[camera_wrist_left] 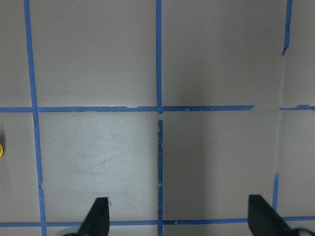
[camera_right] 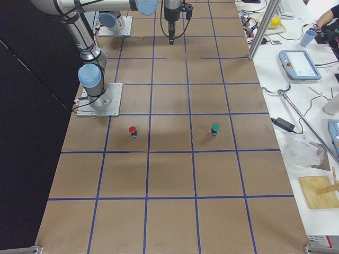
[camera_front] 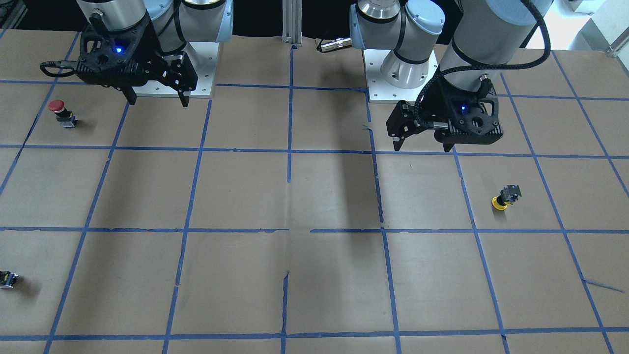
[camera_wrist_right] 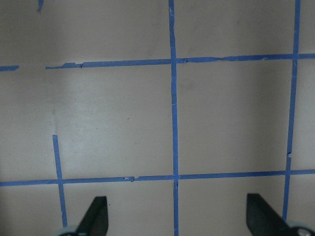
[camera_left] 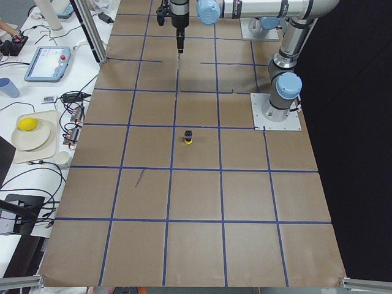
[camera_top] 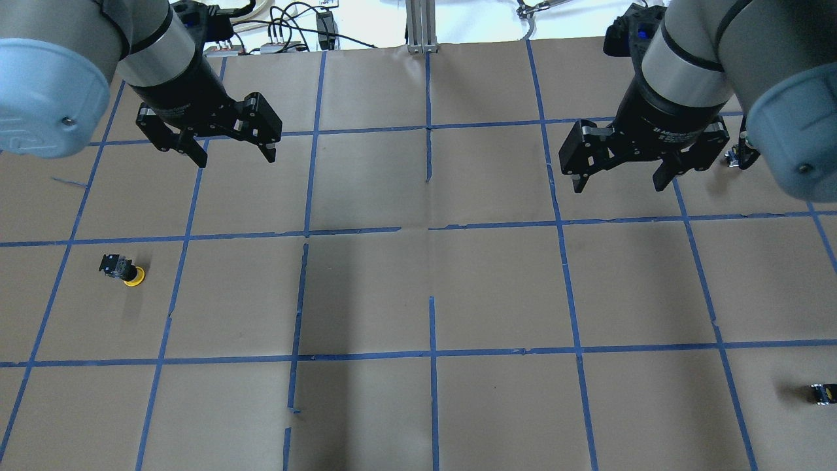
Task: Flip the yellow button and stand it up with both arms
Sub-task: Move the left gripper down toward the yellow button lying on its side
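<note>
The yellow button (camera_front: pixel 504 197) stands upside down on its yellow cap, black switch body up, on the brown table on my left side. It also shows in the overhead view (camera_top: pixel 122 269) and the exterior left view (camera_left: pixel 189 137). A sliver of its cap shows at the left edge of the left wrist view (camera_wrist_left: pixel 1 150). My left gripper (camera_top: pixel 235 157) (camera_front: pixel 422 146) is open and empty. It hangs above the table, farther out than the button and off to its side. My right gripper (camera_top: pixel 618 186) (camera_front: pixel 159 102) is open and empty over the right half.
A red-capped button (camera_front: pixel 61 112) (camera_right: pixel 132 130) stands on my right side, near the right gripper. A small green-capped button stands well in from the table's right edge. Blue tape lines grid the brown table (camera_top: pixel 431 288). Benches with cables and devices (camera_left: pixel 46 61) flank the far side.
</note>
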`<state>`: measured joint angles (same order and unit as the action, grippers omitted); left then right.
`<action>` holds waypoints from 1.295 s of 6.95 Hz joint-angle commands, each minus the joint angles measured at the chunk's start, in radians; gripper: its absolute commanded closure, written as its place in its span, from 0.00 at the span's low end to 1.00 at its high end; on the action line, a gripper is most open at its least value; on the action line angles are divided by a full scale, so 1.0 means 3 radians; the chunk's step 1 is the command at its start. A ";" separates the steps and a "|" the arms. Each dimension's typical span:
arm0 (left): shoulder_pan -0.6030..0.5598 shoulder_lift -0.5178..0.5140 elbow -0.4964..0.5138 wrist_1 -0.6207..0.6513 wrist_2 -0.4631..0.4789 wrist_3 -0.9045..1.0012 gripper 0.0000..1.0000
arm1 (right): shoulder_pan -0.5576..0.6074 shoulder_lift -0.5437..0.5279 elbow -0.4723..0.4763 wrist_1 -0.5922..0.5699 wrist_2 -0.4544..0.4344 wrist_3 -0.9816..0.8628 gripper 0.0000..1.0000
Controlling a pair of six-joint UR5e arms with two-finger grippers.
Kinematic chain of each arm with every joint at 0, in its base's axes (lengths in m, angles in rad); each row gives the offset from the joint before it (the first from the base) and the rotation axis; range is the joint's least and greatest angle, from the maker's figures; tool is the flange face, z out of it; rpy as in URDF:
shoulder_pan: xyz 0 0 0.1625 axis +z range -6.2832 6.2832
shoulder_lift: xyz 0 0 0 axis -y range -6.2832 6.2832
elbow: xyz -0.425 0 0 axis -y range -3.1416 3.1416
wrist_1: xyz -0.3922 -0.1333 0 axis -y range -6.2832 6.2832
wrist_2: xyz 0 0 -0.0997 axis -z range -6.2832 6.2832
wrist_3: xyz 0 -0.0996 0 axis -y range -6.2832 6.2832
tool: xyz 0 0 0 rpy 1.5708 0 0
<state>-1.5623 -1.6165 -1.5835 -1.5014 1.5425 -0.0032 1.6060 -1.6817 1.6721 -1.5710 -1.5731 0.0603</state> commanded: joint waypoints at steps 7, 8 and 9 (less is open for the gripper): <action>0.1196 -0.0164 -0.0370 0.0277 -0.0003 0.0937 0.01 | -0.0020 0.0001 0.0005 -0.0035 -0.0023 -0.0043 0.00; 0.1432 -0.0195 -0.0539 0.0467 -0.0008 0.1154 0.01 | -0.0015 -0.0004 0.0000 -0.0040 -0.0033 -0.0043 0.00; 0.1576 -0.0205 -0.0733 0.0641 -0.0003 0.1546 0.01 | -0.0045 0.0001 -0.0005 -0.0061 -0.0074 -0.0043 0.00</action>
<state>-1.1534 -1.6712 -1.7387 -1.3727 1.5408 0.3385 1.5987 -1.6818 1.6721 -1.5838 -1.5851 0.0476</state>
